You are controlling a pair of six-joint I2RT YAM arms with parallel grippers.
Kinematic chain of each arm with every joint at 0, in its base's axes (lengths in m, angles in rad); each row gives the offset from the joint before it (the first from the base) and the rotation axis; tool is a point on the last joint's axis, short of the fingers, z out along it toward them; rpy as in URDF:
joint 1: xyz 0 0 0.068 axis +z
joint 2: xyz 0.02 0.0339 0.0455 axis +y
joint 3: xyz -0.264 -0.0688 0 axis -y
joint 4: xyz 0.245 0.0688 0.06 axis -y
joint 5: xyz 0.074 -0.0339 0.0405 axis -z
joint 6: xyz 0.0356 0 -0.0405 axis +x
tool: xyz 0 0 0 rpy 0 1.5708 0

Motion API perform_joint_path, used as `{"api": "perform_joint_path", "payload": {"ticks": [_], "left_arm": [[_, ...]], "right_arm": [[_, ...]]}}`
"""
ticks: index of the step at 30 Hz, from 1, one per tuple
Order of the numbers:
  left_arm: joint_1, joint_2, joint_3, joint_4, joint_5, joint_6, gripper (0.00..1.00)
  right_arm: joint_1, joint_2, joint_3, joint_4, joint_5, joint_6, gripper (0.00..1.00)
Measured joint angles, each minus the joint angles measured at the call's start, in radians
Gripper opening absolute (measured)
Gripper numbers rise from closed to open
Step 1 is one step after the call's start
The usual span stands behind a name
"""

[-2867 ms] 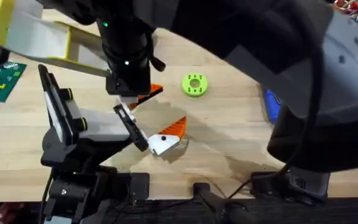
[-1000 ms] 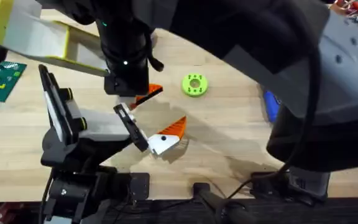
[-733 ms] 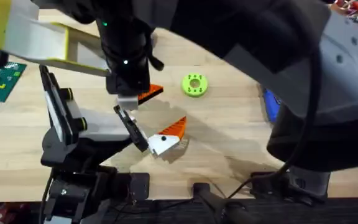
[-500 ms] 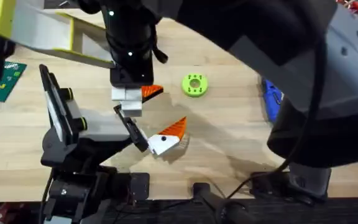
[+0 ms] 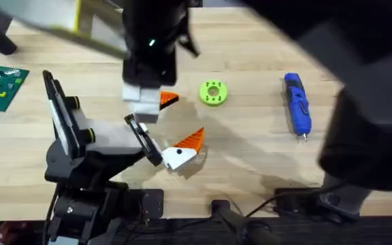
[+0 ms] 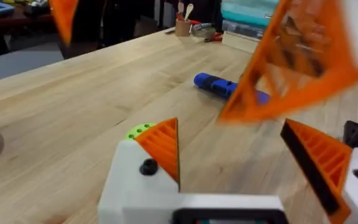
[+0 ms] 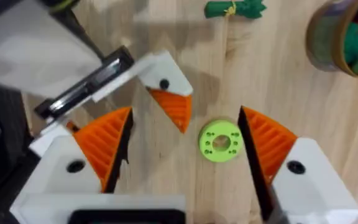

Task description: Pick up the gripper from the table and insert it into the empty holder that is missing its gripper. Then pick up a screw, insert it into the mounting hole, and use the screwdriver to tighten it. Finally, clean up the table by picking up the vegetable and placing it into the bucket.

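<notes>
A light wooden surface (image 5: 250, 156) carries a lime-green disc (image 5: 213, 93). Just beside the disc, toward the black stand, hangs one claw (image 5: 152, 103), its orange pads parted and empty. The holder (image 5: 141, 138) is part of it, with an orange finger (image 5: 182, 150) fitted. The screwdriver (image 5: 297, 112) lies well apart from the disc. The right claw (image 7: 185, 146) is open, straddling the disc from above. Beyond the disc lie the vegetable (image 7: 235, 9) and the bucket (image 7: 347, 34).

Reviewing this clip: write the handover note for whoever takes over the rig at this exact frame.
Left claw: open, empty, low by the robot hand on its stand.
Right claw: open, empty, looking down over the lime disc.
Screwdriver: lying on the table, untouched.
Vegetable: on the table near the bucket.
Gripper: fitted in its holder on the left claw.
Done: gripper fitted.
Left: screw and tighten, bin the vegetable.
</notes>
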Motion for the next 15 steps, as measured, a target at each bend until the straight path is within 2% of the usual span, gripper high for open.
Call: {"api": "perform_joint_path", "payload": {"ticks": [6, 15], "left_arm": [[0.000, 0.000, 0.000, 0.000, 0.000, 0.000, 0.986], [0.000, 0.000, 0.000, 0.000, 0.000, 0.000, 0.985]], "right_arm": [[-0.078, -0.117, 0.002, -0.087, -0.009, 0.054, 0.992], [-0.194, -0.121, -0.010, -0.092, -0.010, 0.177, 0.992]]}}
